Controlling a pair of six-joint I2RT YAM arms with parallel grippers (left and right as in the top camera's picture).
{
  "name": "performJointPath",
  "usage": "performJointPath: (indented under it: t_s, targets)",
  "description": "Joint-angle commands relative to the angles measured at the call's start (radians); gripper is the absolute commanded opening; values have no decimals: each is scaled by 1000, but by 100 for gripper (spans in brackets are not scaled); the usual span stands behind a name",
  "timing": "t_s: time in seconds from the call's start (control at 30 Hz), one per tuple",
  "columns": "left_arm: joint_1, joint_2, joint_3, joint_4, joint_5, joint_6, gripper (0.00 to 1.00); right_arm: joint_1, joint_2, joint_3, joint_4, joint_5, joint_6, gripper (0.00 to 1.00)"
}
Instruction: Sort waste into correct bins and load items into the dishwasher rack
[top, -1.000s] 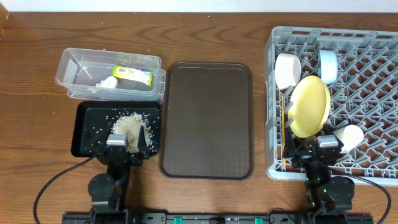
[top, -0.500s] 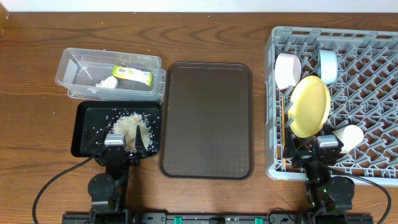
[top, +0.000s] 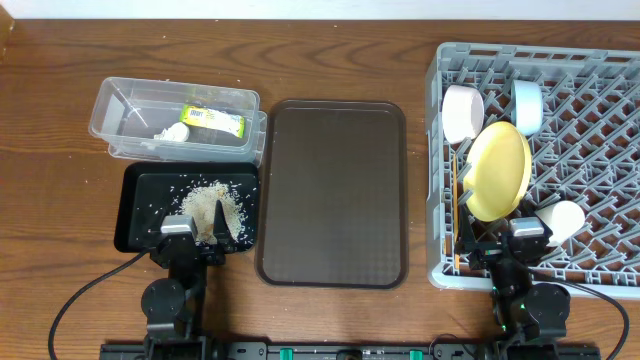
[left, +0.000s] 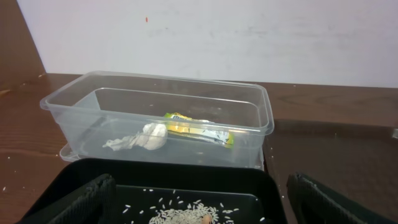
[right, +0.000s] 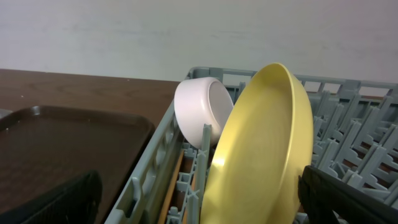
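Observation:
The clear tub (top: 120, 100) holds the yellow-green wrapper (top: 213, 121) and crumpled white paper (top: 170, 132); both also show in the left wrist view, wrapper (left: 199, 129) and paper (left: 140, 138). The black tray (top: 140, 190) holds a pile of rice (top: 210, 205). My left gripper (top: 198, 228) is open and empty over the tray's near edge (left: 202, 211). The grey rack (top: 590, 150) holds the yellow plate (top: 498, 170), white bowl (top: 462, 112), blue bowl (top: 527, 105), cup (top: 562, 220) and chopsticks (top: 455, 205). My right gripper (top: 505, 240) is open and empty at the rack's near edge, before the plate (right: 267, 143).
The dark brown serving tray (top: 332, 192) lies between the bins and the rack, with nothing on it. Its corner shows in the right wrist view (right: 62, 143). Loose rice grains lie scattered over the black tray floor (left: 186, 214). A white wall stands behind the table.
My left gripper has shifted a little to the left. The right arm and the racked items have not moved.

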Motion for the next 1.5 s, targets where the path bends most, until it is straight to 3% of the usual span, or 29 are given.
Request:
performJointPath:
  t_s: [0.0,0.37,0.53,1.47]
  targets:
    - [5,-10,-17,-39,-37,-16,90,-10,-5,-2,-3,-4,2,99]
    - [5,-10,-17,-37,-23,-7,90,-10,-5,-2,-3,-4,2,99]
    - [5,-10,-17,-30,65,72,91,-10,-5,-2,-3,-4,2,99]
    - [-42,-10,-17,-27,79,10,91,-10,-5,-3,-3,-4,2,99]
